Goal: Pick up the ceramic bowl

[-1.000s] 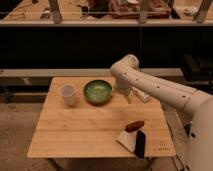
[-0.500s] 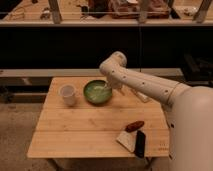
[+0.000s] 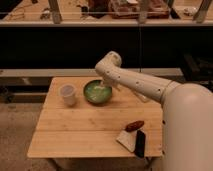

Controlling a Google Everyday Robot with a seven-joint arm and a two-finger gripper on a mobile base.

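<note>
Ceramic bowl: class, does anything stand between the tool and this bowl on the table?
Nothing visible does. The tool is at the far rim of the ceramic bowl. The white cup stands apart beside it, and the dark items near the front edge of the table lie off the path.

One camera looks down across the wooden table (image 3: 85,129) from above its near side, fairly close; the gripper (image 3: 103,86) sits over the ceramic bowl (image 3: 92,95) near the table's far edge.

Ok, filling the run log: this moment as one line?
gripper over ceramic bowl, right side | bowl on table, not lifted | white cup beside bowl, apart
</note>
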